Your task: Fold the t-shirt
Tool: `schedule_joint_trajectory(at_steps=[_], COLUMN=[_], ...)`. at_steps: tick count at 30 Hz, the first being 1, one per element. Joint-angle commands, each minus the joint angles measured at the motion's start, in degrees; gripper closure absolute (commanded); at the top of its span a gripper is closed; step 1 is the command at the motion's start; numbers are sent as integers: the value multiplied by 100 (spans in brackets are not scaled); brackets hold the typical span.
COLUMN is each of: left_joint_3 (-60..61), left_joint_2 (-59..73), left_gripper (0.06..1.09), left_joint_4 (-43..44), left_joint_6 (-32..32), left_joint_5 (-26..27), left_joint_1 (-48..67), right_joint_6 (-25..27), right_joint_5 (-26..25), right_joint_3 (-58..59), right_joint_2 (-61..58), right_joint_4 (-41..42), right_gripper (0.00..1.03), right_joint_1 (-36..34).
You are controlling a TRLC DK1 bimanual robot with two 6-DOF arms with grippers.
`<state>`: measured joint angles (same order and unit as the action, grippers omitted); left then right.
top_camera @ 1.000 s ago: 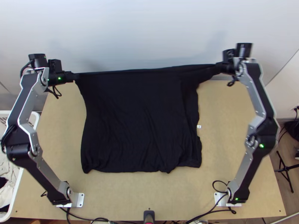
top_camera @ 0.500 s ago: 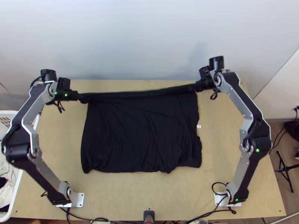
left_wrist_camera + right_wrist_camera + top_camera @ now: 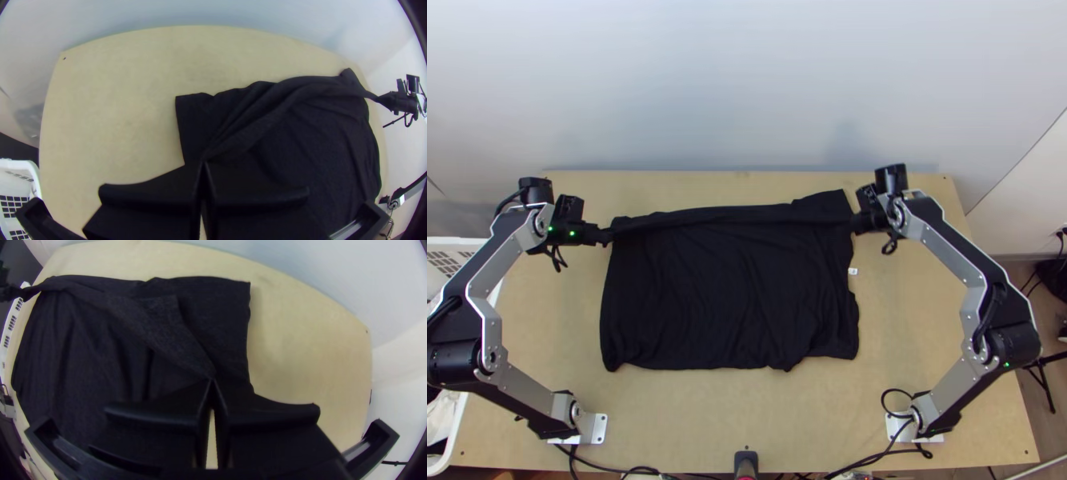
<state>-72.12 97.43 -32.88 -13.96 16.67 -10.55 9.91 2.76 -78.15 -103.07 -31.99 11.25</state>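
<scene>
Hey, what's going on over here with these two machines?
Two robot arms are folding a black t-shirt on a wooden table. The left gripper and the right gripper each pinch the cloth near one side. Most of the shirt lies spread with some wrinkles, and a raised band of fabric runs between the grippers, so the fold looks unfinished.

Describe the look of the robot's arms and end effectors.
The left arm and right arm have silver-grey links, black joints, small green lights and black cables. The left end effector and right end effector are black, each with two wide, flat fingers.
</scene>
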Motion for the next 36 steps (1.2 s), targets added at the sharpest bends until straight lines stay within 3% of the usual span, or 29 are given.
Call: schedule_joint_trajectory(at_steps=[1,9,10,11,12,13,14,15,17,20,28,36], left_joint_3=[180,778,804,857,936,998,1051,1112,1209,1305,1191,2132], left_joint_2=[-391,-400,-391,-426,-479,-541,-602,-664,-831,-1244,-2817,-4197], left_gripper=[105,105,102,93,72,39,18,10,10,10,10,11], left_joint_4=[-60,195,177,177,212,212,212,195,142,-122,-1467,-2952], left_joint_6=[130,-37,-11,7,16,24,24,33,68,60,-696,-1303], left_joint_5=[-58,-67,-67,-67,-67,-76,-76,-76,-76,-76,-58,-181], left_joint_1=[-299,-308,-308,-299,-273,-246,-211,-211,-202,-211,-237,1301], right_joint_6=[-24,2,-16,-24,-24,-16,-16,-16,-24,-24,125,538], right_joint_5=[-101,-101,-101,-101,-101,-109,-109,-101,-101,-101,-101,-101], right_joint_3=[995,1584,1584,1592,1601,1619,1636,1645,1663,1874,2647,3500], right_joint_2=[533,674,674,674,674,683,700,753,920,1491,3179,4471], right_joint_4=[342,606,606,606,606,606,580,536,377,228,-677,-2145], right_gripper=[100,96,90,82,72,58,49,39,18,5,4,7], right_joint_1=[-158,36,44,53,88,106,115,106,106,71,159,1389])
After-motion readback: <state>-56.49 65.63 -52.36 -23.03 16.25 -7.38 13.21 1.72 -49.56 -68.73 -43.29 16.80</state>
